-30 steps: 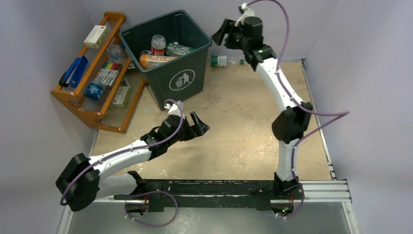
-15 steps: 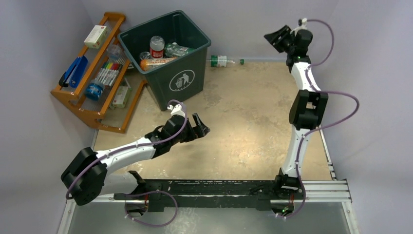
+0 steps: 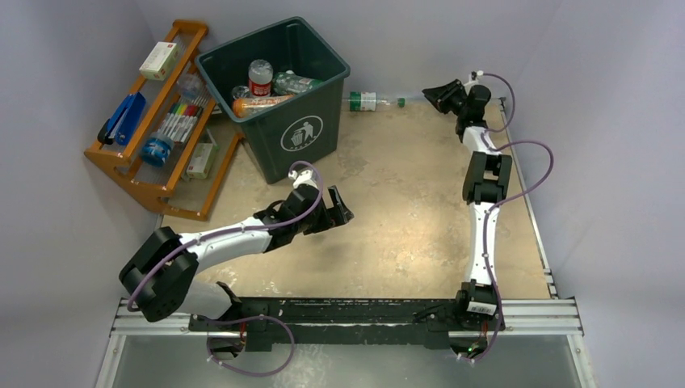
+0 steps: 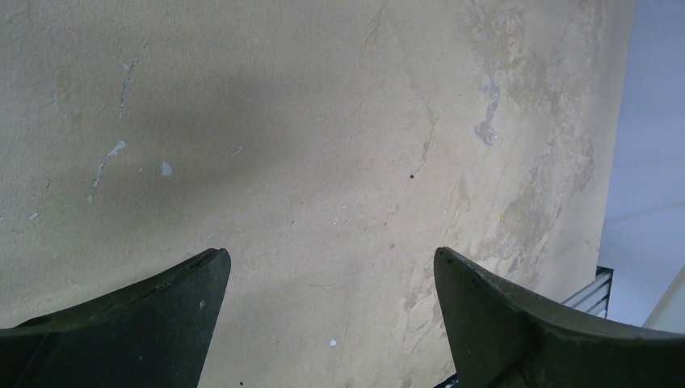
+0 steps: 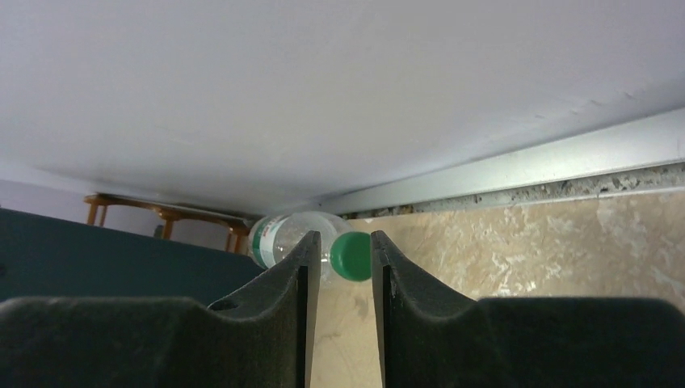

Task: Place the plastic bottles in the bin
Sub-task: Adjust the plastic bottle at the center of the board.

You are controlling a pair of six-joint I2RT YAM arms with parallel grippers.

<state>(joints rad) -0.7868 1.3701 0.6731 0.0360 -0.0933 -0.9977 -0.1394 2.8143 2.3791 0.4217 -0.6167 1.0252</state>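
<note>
A clear plastic bottle [image 3: 371,101] with a green label and green cap lies on its side along the back wall, right of the bin [image 3: 311,121]. My right gripper [image 3: 430,93] is low by the back wall, a little right of the cap and pointing at it. In the right wrist view the green cap [image 5: 352,256] shows just beyond the fingertips. That gripper [image 5: 339,236] is open only by a narrow gap, with nothing in it. Several bottles [image 3: 260,78] lie inside the dark green bin. My left gripper [image 3: 341,212] [image 4: 331,255] hangs wide open over bare table.
An orange wooden rack [image 3: 161,121] with markers and boxes stands left of the bin. Purple-grey walls close in the table at the back and on both sides. A metal rail [image 5: 517,166] runs along the foot of the back wall.
My right arm swung away from above the bin, out to the right, then dropped low by the back wall facing the bottle. Its jaws narrowed. The left arm shifted slightly right.
</note>
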